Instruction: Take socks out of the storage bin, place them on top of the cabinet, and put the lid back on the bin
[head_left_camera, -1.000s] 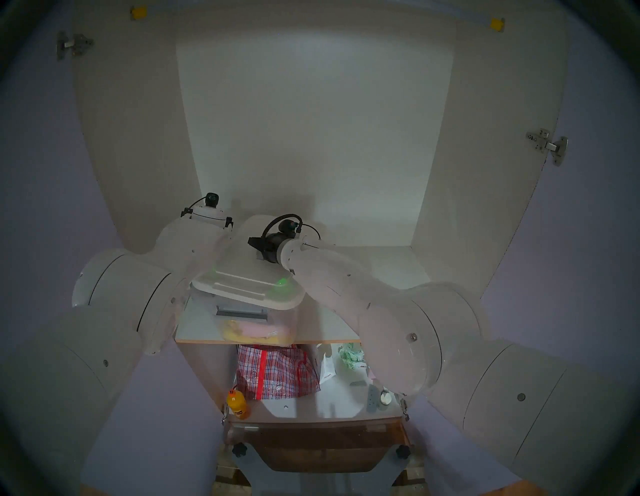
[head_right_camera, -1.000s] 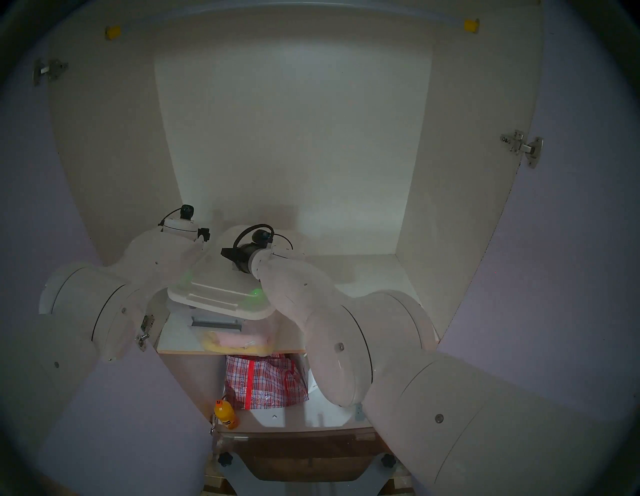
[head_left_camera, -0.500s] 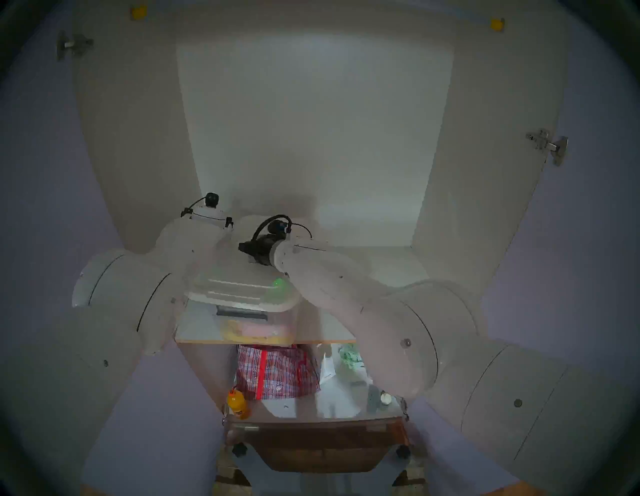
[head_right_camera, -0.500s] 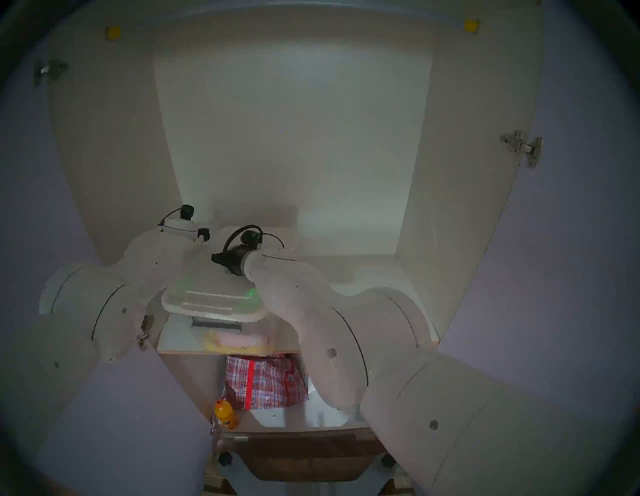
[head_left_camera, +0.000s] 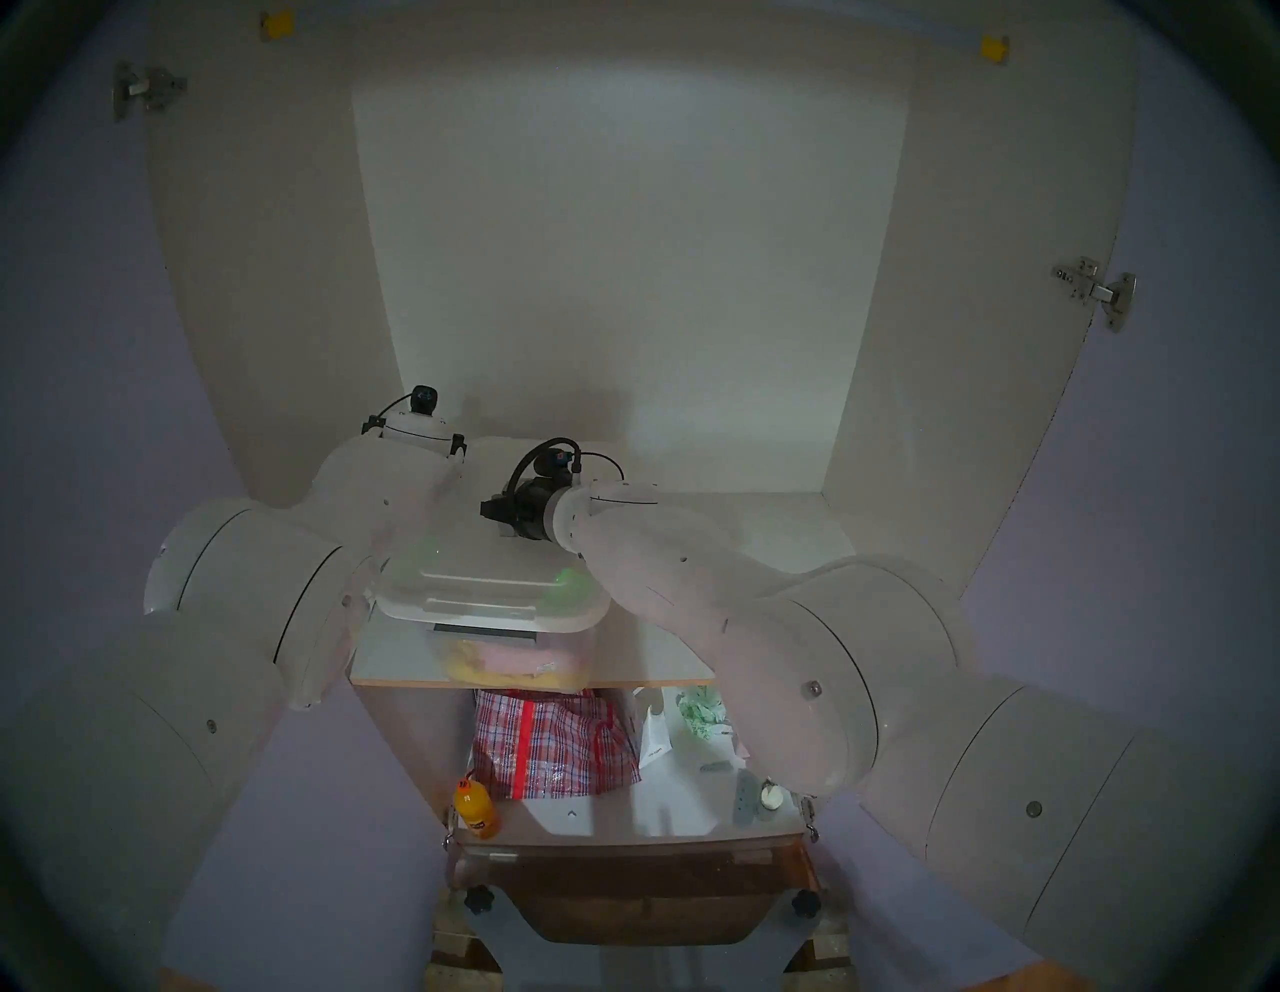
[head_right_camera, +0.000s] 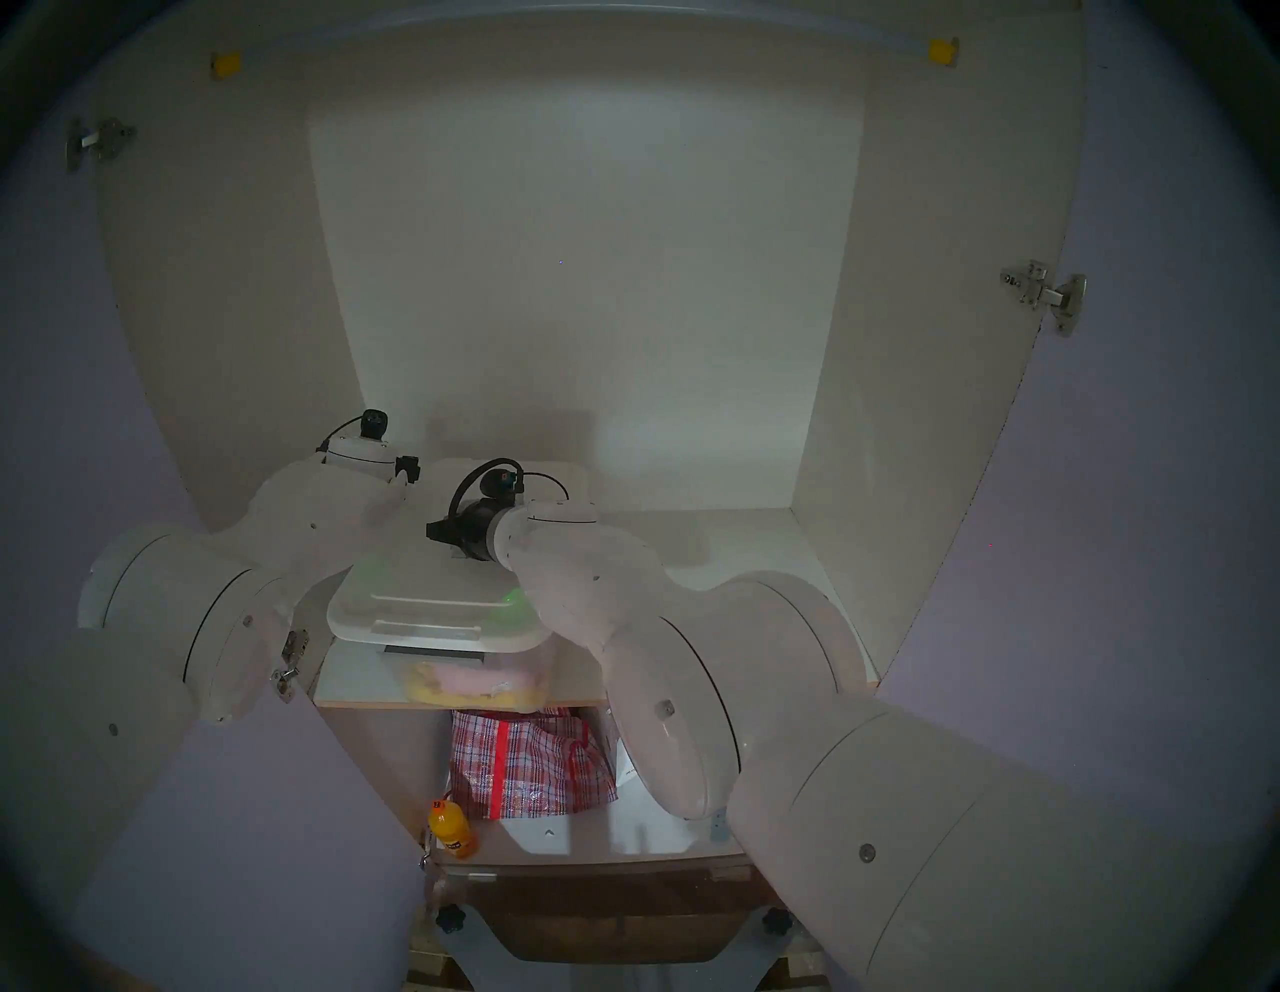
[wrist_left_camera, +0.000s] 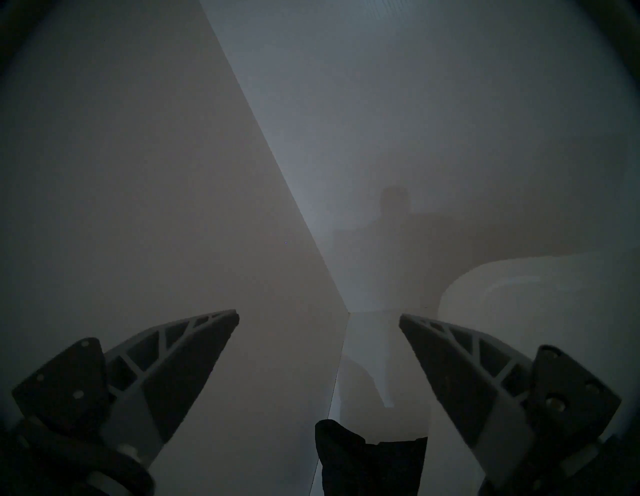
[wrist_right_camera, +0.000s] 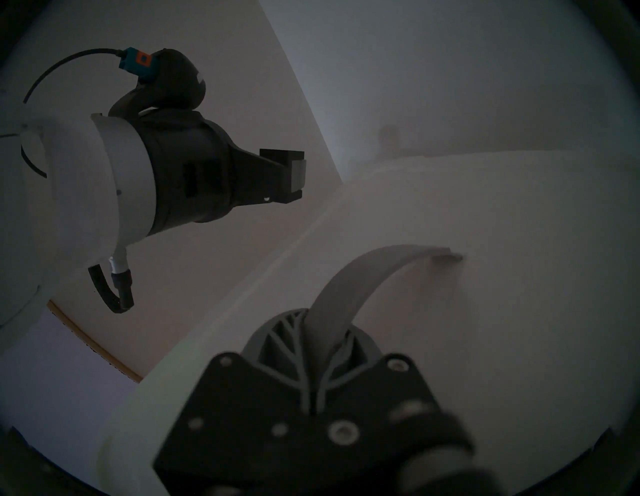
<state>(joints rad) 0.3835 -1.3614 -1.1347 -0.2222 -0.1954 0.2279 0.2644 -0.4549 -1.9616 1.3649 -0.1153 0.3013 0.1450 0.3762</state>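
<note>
Resting on the clear storage bin (head_left_camera: 580, 641), the white lid (head_left_camera: 485, 582) is seen lying nearly flat over the rim, on the upper white shelf (head_left_camera: 395, 654) inside the cabinet (head_left_camera: 623, 277). The lid's grey handle (wrist_right_camera: 360, 277) is pinched between the closed jaws of the right gripper (wrist_right_camera: 320, 343), as shown in the right wrist view. Pink and yellow cloths (head_left_camera: 512, 661) are visible through the bin's front wall, under its grey latch bar (head_left_camera: 485, 629). The left gripper (wrist_left_camera: 318, 320) is held just left of the lid, near the cabinet's inner corner, its jaws spread wide with nothing between them. A dark sock (wrist_left_camera: 367, 460) is glimpsed below that gripper, at the bottom edge of the left wrist view. On the shelf beneath, a red plaid bag (head_left_camera: 554, 745) and an orange bottle (head_left_camera: 476, 807) are seen.
</note>
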